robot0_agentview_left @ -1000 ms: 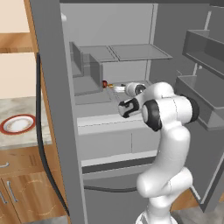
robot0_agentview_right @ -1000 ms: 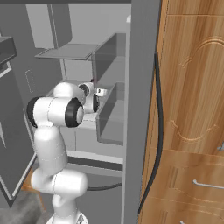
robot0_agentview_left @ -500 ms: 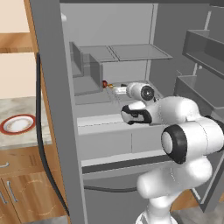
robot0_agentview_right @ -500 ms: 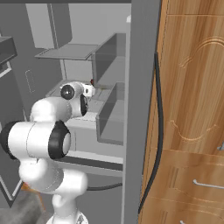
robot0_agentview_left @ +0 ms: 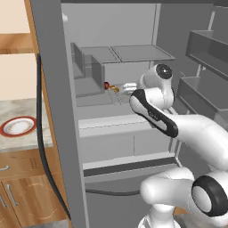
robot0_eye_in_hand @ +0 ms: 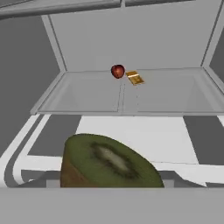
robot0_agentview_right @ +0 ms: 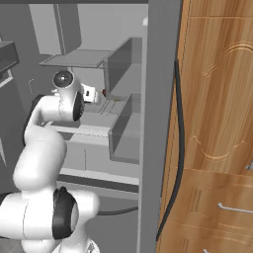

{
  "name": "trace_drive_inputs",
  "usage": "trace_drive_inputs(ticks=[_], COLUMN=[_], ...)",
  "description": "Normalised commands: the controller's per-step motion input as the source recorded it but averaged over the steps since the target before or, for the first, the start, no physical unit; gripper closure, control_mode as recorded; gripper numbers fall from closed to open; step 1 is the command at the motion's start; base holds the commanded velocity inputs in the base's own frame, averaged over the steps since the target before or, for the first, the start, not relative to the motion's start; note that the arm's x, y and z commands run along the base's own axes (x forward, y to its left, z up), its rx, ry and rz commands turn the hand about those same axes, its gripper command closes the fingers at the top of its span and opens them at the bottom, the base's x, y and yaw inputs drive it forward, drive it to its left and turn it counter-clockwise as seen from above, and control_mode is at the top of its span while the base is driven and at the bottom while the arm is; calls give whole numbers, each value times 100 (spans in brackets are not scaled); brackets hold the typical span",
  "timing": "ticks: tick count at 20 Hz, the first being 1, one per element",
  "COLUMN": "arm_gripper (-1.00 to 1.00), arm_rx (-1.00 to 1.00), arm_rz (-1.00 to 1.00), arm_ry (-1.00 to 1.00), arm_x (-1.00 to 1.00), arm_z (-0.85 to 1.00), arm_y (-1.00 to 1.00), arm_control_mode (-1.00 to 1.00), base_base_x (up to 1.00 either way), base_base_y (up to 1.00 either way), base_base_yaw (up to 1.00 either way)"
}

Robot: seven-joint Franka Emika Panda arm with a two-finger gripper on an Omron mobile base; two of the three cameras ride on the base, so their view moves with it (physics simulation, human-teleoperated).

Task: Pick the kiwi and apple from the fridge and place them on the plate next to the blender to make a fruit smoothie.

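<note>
In the hand view, a dull olive-green oval kiwi (robot0_eye_in_hand: 109, 162) with a brownish underside bulges up at the bottom centre, very close to the camera, over the pale front edge of a shelf. The gripper's fingertips are hidden behind it, so I cannot tell whether they are apart or clamped on the fruit. Far back on the smooth, flat grey shelf, just above centre, sits a small round glossy red apple (robot0_eye_in_hand: 117, 71), with a flat orange-yellow packet (robot0_eye_in_hand: 134, 78) just beside it on the right.

In the left base view, the tall matte grey fridge (robot0_agentview_left: 51, 111) stands open, the white arm reaching toward its middle shelf. A round white plate with a broad red rim (robot0_agentview_left: 17, 127) lies on a marbled stone counter (robot0_agentview_left: 22, 142) at the left edge.
</note>
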Motion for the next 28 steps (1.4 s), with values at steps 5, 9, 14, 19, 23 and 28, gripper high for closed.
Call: trace_drive_inputs(ticks=[5,9,14,19,23,28], arm_gripper=[100,100,100,100,100,100], arm_rx=[-7,-1,0,-5,-3,0], arm_rz=[-3,0,0,6,4,0], arm_ry=[-3,-15,-5,-6,0,0], arm_x=[-100,-100,-100,-100,-23,0], arm_z=[-41,-5,13,0,0,0], arm_y=[-34,-17,-11,0,2,0], arm_control_mode=[-100,-100,-100,-100,100,100], base_base_x=[0,0,0,0,-75,-91], base_base_y=[0,0,0,0,9,2], base_base_yaw=[0,0,0,0,34,82])
